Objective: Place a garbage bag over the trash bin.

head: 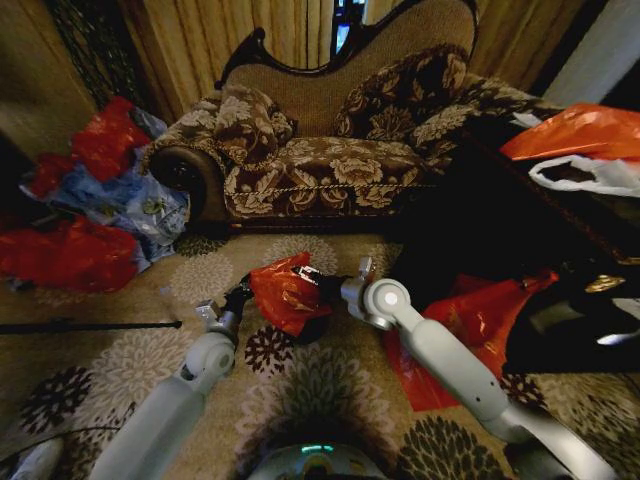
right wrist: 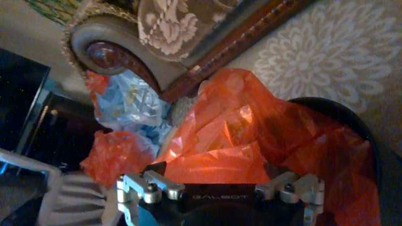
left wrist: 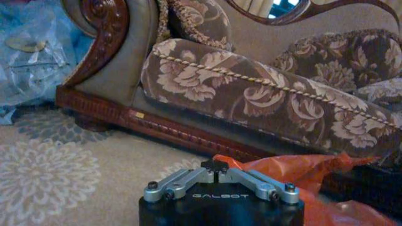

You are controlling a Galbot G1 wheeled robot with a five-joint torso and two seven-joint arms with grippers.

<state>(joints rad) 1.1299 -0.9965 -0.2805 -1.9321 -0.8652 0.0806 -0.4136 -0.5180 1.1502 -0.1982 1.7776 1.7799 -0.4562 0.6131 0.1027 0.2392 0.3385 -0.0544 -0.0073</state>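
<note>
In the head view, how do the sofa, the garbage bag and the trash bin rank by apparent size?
1. Sofa, clearly largest.
2. Garbage bag.
3. Trash bin, smallest as seen, but the bag covers most of it, so this rank is unsure.

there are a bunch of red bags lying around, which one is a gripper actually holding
The small glossy red garbage bag at the carpet's centre, held by the left gripper over the black trash bin. The other red bags lie untouched beside the sofa.
</note>
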